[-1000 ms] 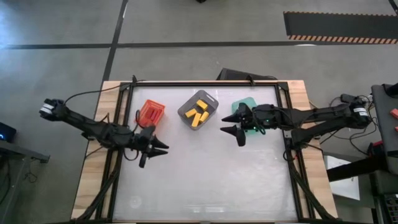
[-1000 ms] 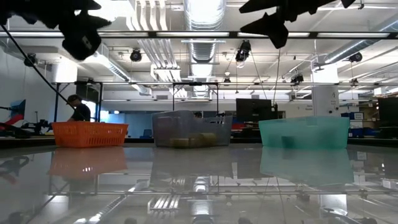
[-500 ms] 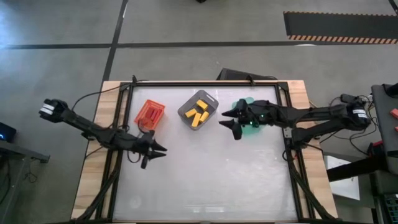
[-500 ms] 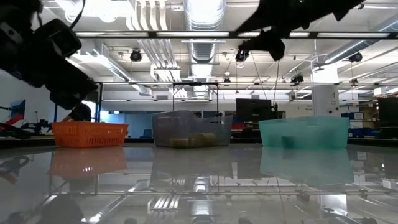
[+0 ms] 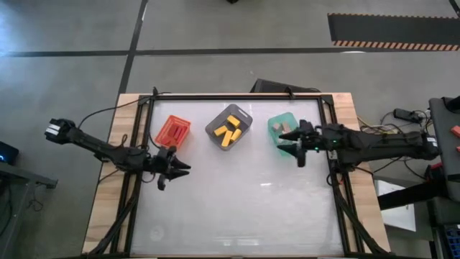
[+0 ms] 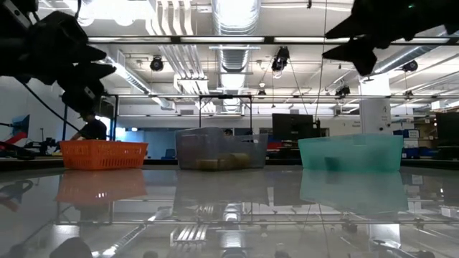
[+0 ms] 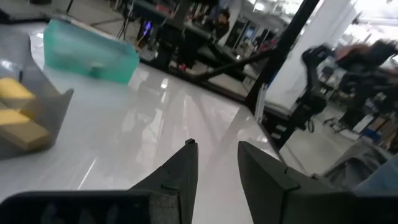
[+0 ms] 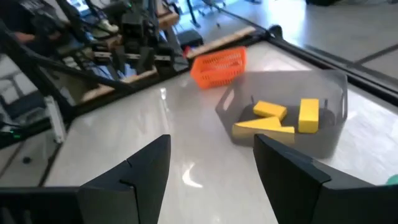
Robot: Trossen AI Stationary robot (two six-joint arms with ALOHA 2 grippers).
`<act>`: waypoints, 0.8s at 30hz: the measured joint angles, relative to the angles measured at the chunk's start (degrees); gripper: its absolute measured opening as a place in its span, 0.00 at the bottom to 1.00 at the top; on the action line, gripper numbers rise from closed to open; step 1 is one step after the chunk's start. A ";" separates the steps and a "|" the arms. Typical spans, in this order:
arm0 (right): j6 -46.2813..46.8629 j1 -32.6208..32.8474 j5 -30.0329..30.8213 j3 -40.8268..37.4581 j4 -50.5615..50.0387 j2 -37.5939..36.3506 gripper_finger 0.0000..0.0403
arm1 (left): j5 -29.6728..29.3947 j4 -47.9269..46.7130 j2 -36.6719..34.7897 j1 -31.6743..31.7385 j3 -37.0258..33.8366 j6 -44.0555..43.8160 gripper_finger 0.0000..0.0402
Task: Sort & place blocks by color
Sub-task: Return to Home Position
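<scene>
Yellow blocks [image 5: 229,132] lie in the grey bin [image 5: 241,115]; they also show in the right wrist view as yellow blocks [image 8: 273,119] and in the left wrist view as yellow blocks [image 7: 15,115]. Pale tan blocks [image 5: 285,129] lie in the green bin [image 5: 274,124]. The orange bin [image 5: 174,132] shows red inside. My left gripper [image 5: 178,171] is open above the table, on the near side of the orange bin. My right gripper [image 5: 289,150] is open, just on the near side of the green bin. Neither holds anything.
The three bins stand in a row along the table's far side: orange bin [image 6: 104,154], grey bin [image 6: 221,149], green bin [image 6: 351,152]. The glossy white tabletop [image 5: 237,208] stretches toward the near edge, framed by black rails. A person [image 6: 90,127] shows in the room behind.
My right gripper has drawn back toward the table's right edge, to just near of the green bin, uncovering that bin. It stays open. My left gripper holds about the same spot over the table, open.
</scene>
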 joint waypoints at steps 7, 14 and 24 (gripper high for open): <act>0.00 -0.06 0.07 -1.29 -1.96 -11.33 0.54 | 0.01 -3.50 -7.70 0.74 -0.36 0.01 0.24; 0.00 -0.10 0.14 -3.90 -1.81 -18.86 0.54 | 0.02 -9.11 -12.53 7.74 -0.40 0.01 0.24; 0.00 -0.09 0.12 -13.12 -1.71 -30.04 0.54 | -0.04 -8.65 -20.79 18.01 -0.49 0.01 0.24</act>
